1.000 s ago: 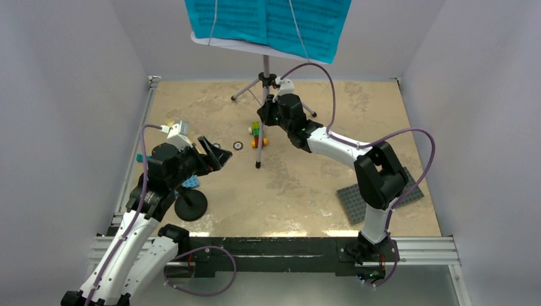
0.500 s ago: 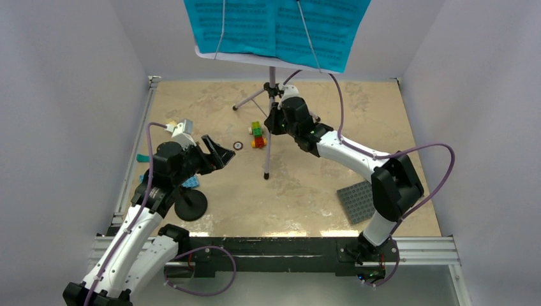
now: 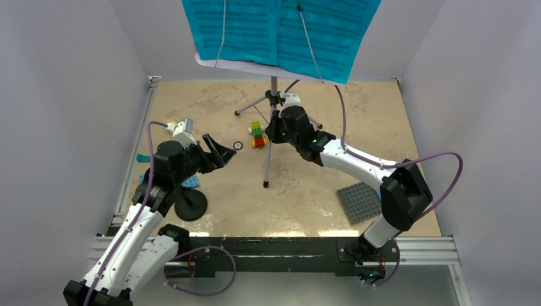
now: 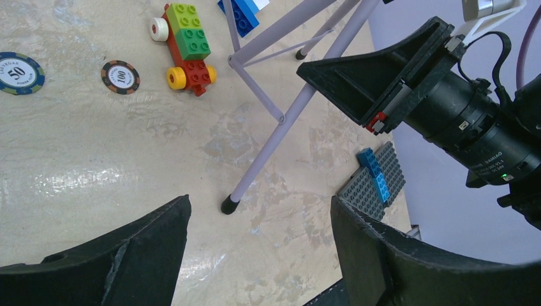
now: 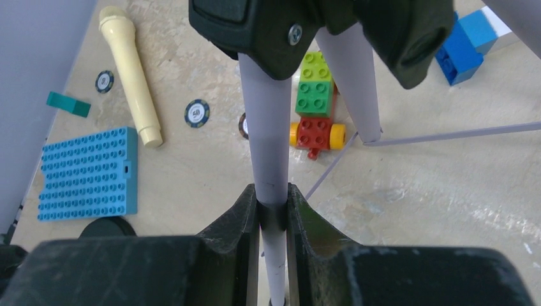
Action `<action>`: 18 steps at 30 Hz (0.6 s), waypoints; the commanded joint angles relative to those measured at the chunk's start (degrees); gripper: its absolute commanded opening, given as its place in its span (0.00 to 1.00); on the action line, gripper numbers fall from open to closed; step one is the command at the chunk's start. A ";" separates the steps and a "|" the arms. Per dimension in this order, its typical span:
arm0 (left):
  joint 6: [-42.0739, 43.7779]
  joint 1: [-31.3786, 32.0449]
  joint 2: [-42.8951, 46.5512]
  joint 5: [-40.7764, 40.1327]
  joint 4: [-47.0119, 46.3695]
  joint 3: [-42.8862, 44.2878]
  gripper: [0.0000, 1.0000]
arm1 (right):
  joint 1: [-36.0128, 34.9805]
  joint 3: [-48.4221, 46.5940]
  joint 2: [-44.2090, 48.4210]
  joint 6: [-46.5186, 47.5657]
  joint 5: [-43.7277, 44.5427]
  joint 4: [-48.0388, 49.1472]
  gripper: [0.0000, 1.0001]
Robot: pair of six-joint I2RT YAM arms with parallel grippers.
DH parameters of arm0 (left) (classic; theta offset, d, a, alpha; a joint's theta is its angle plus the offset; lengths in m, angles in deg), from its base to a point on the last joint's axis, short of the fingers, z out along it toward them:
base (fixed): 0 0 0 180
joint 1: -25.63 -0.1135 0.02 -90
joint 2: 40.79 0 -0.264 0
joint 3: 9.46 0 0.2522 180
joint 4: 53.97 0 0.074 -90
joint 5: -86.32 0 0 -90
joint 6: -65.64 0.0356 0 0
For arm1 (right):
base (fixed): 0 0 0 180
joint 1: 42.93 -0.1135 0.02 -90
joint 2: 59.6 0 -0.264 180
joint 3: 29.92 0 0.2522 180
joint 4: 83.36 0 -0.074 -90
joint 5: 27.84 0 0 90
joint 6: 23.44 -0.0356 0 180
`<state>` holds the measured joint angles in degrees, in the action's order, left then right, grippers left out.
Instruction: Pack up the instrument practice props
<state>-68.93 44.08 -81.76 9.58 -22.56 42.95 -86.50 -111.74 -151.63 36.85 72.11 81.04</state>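
- Two arms show in the top view. The right gripper (image 3: pixel 273 129) is pinched shut on a tube of the music stand (image 3: pixel 268 159), just below its black hub.
- Teal pages (image 3: pixel 281 29) lie on the stand's desk, at its top.
- The left gripper (image 3: pixel 220 153) hangs left of the music stand with its fingers spread and nothing between them.
- The mic stand (image 3: pixel 191 205) is further left and nearer the arm bases. A grey baseplate (image 3: pixel 360 203) lies to the music stand's right, and a brick car (image 3: pixel 257 135) sits just beside its legs.
- In the left wrist view, the spread fingers (image 4: pixel 140 255) frame one black-tipped foot of the music stand (image 4: pixel 268 143). Whether that foot touches the table I cannot tell.
- Two chips (image 4: pixel 120 76) lie left of the stand's legs, and the right gripper (image 4: pixel 383 83) is seen at the tube.
- In the right wrist view, the fingers (image 5: pixel 239 217) press a lavender tube (image 5: pixel 268 140) from both sides.
- The cream mic (image 5: pixel 131 73) lies flat, well left of the music stand. A blue baseplate (image 5: pixel 86 172) sits just beside the mic.
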 commanded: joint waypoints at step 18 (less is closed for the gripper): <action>-1.44 0.25 1.55 1.86 -4.15 -1.32 0.83 | -6.17 2.67 5.24 -7.85 -1.82 -6.61 0.13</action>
<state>-69.92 44.08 -80.75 10.32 -23.46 41.77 -91.04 -110.93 -150.06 32.43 73.40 78.57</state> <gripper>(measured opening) 0.836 0.178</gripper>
